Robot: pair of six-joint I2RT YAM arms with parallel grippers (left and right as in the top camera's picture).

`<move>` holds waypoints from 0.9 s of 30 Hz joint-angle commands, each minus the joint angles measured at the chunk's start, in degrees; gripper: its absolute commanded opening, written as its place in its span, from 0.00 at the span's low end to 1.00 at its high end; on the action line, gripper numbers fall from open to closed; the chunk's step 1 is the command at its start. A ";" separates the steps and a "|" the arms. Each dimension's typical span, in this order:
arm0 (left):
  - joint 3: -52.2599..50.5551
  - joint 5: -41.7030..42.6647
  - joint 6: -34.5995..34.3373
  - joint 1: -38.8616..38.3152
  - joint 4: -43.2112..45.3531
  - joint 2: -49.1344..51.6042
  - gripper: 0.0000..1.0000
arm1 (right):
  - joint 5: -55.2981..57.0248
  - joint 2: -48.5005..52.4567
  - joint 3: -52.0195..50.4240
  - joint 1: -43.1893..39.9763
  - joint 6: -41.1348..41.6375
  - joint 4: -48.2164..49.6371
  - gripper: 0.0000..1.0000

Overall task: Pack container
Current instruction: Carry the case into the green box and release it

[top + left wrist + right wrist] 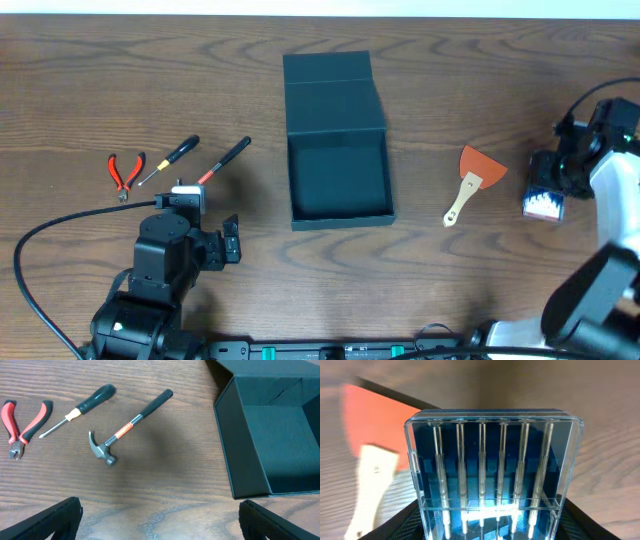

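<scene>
The dark teal container (340,175) lies open mid-table, its flap lid folded back toward the far edge; its corner shows in the left wrist view (265,435). My right gripper (548,190) is shut on a clear blue case of small screwdrivers (490,475), right of the container; the case also shows in the overhead view (543,204). My left gripper (160,520) is open and empty over bare table, left front of the container. A hammer (127,427), a screwdriver (80,409) and red pliers (22,422) lie to the left.
An orange scraper with a pale handle (472,180) lies between the container and the right gripper; it also shows in the right wrist view (372,460). The left arm's own black cable (70,220) loops above the table at the front left.
</scene>
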 commanded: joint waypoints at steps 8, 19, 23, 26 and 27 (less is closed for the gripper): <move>1.38 -0.66 -0.13 -0.22 0.13 -0.02 0.99 | -2.01 -9.92 14.95 22.36 -2.75 -10.73 0.01; 1.38 0.26 -0.11 -0.22 -0.28 -0.02 0.99 | -2.03 -8.87 18.78 50.60 -16.83 -11.43 0.01; 1.38 1.53 -0.11 -0.24 -0.33 -0.02 0.99 | -2.01 -6.51 18.78 57.92 -22.10 -11.19 0.01; 1.36 1.49 -0.09 -0.22 -0.46 -0.02 0.99 | -2.03 -2.95 18.78 61.31 -25.77 -10.80 0.01; 1.36 1.49 -0.09 -0.22 -0.46 -0.02 0.98 | -2.01 -1.95 18.78 61.79 -26.73 -10.60 0.01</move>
